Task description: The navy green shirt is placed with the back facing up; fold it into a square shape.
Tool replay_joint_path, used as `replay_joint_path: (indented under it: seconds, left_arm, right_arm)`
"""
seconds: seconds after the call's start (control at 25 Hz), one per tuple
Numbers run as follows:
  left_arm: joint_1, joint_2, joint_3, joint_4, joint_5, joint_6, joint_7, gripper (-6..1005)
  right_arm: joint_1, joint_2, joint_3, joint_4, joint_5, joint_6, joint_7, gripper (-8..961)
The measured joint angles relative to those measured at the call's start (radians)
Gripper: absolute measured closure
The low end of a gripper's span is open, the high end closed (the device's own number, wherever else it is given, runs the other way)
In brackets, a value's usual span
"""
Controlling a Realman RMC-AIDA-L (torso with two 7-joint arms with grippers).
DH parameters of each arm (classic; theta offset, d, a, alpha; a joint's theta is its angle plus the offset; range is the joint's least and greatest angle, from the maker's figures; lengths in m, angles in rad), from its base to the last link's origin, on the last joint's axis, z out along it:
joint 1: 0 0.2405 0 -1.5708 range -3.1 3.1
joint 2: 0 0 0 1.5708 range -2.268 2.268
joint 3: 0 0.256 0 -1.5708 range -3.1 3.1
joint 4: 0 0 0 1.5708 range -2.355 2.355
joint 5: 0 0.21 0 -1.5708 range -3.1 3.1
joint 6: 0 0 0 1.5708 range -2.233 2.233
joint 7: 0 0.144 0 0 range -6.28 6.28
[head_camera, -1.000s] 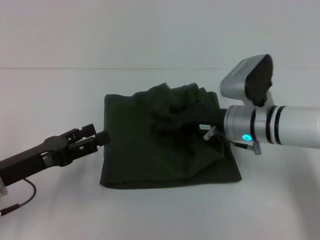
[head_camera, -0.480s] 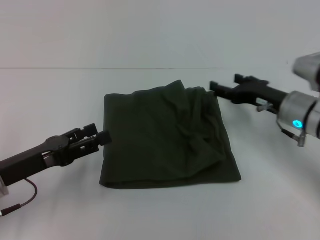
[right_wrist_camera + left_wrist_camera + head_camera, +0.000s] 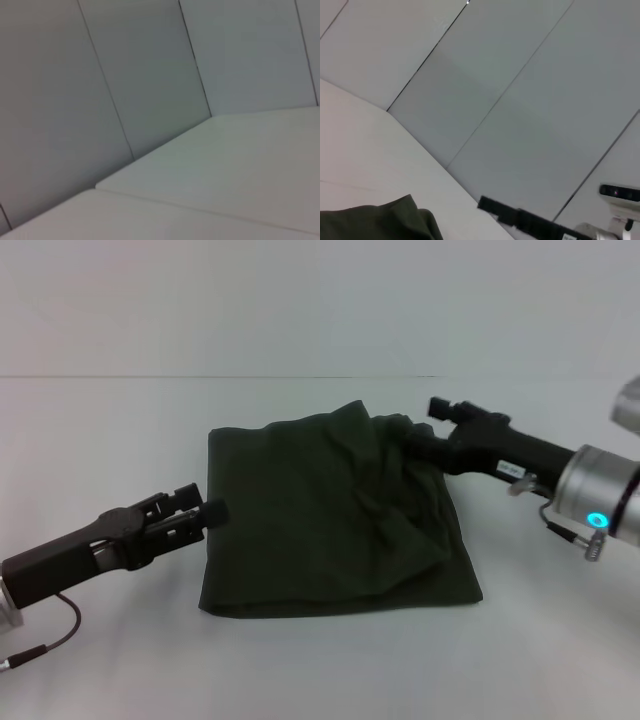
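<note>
Dark green cloth lies in the middle of the white worktop point(image 3: 100, 660). It is the navy green shirt point(image 3: 330, 520), and it is already folded into a shape close to a square. The side near the robot's left looks flat and neat. The far corner by the robot's right is bumpy, with loose folds piled up. The left end effector point(image 3: 205, 512) hovers above the worktop, just beside the shirt's left edge, and I cannot tell if its fingers are open or closed. The right end effector point(image 3: 425, 440) is at the bumpy far corner, open and raised clear of the cloth. The left wrist view shows a bit of the green cloth and the other arm far off. The right wrist view shows only the wall and worktop. The shirt looks soft, thin and light, so it will bend and sag when lifted. I think the best place to take hold is the loose far corner, pinching through all the layers, so the lumps can be pulled flat.
</note>
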Motion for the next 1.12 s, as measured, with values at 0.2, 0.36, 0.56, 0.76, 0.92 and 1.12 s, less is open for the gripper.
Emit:
replay_joint_path:
  seconds: [0.2, 0.36, 0.56, 0.76, 0.92, 1.12]
  left_arm:
    - [0.0, -0.003, 0.0, -0.003, 0.001, 0.001, 0.0, 79]
    - [0.0, -0.004, 0.002, -0.005, 0.002, -0.001, -0.001, 79]
    - [-0.001, -0.001, 0.006, -0.002, 0.002, -0.008, -0.001, 79]
    - [-0.004, 0.003, 0.01, 0.0, 0.002, -0.009, -0.001, 79]
    - [-0.01, 0.006, 0.012, 0.001, 0.007, -0.008, -0.001, 79]
    - [-0.019, 0.01, 0.013, 0.012, 0.044, -0.002, -0.001, 79]
  right_arm:
    - [0.045, 0.0, -0.207, -0.062, -0.004, 0.138, 0.108, 38]
    - [0.034, -0.006, -0.336, -0.258, -0.136, 0.247, 0.365, 39]
    - [0.035, -0.008, -0.365, -0.588, -0.631, 0.242, 0.933, 42]
    - [0.223, 0.001, -0.311, -0.707, -1.162, -0.041, 1.466, 45]
    - [0.409, 0.014, -0.248, -0.609, -1.393, -0.226, 1.594, 47]
    - [0.5, 0.02, -0.162, -0.555, -1.473, -0.285, 1.601, 50]
